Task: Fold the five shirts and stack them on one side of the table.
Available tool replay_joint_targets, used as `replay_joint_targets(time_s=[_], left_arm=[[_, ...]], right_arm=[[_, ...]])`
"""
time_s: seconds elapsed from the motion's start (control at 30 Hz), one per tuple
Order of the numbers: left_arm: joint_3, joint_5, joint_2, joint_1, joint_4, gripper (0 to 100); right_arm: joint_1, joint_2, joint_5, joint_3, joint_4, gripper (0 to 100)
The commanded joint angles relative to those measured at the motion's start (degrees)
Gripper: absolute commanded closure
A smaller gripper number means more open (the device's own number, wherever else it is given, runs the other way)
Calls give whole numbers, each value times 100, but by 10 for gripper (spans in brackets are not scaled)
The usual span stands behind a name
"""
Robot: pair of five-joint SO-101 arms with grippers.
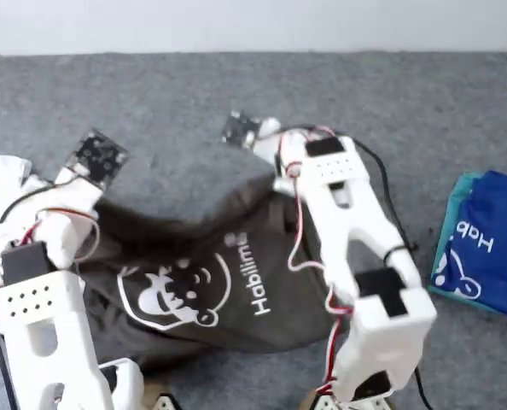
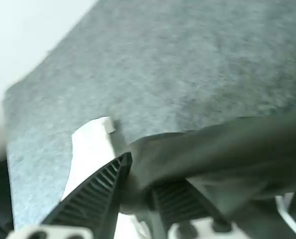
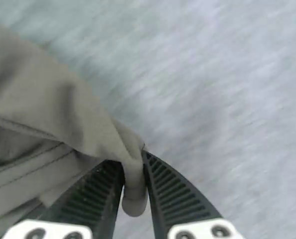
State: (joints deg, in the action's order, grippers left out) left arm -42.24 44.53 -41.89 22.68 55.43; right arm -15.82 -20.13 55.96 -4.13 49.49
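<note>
1. The dark shirt lies print side up at the near middle of the bench, its long axis running crosswise between the arms.
2. The left gripper is clamped on one edge, and the right gripper pinches a fold.
3. The bench is grey felt, with a blue shirt on its right and a white wall behind.

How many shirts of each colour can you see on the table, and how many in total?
Dark brown shirt: 1
Blue shirt: 1
Teal cloth under the blue shirt, perhaps another shirt: 1
Total: 2 certain shirts, 3 if the teal cloth is one.
</note>
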Motion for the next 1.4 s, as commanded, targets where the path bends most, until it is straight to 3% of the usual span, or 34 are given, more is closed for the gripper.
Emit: replay_joint_targets(time_s=[0.0,0.17,0.3,0.47,0.6,0.77,1.03,1.27,1.37], left_arm=[[13,-211,-18,281,-563,986],[-48,-352,-18,360,-782,986],[-374,-352,-18,308,-870,986],[-760,-352,-18,299,-1081,986],[-901,-352,-18,299,-1380,986],[-857,-352,-26,290,-1424,986],[-840,-343,-62,299,-1433,986],[-840,-334,-70,299,-1459,986],[-840,-334,-70,299,-1600,986]], right_arm=[[-48,-426,-501,-1099,-637,975],[-48,-1174,-1459,-2277,-13,791],[-75,-1560,-1618,-3121,1182,807],[-163,-1903,-1618,-3807,1895,884],[-382,-2176,-1618,-3903,1947,993],[-690,-2738,-1116,-3921,1622,981],[-716,-3363,-475,-3938,66,976],[-629,-3354,-475,-4580,980,849],[-629,-3389,-396,-5055,1569,854]])
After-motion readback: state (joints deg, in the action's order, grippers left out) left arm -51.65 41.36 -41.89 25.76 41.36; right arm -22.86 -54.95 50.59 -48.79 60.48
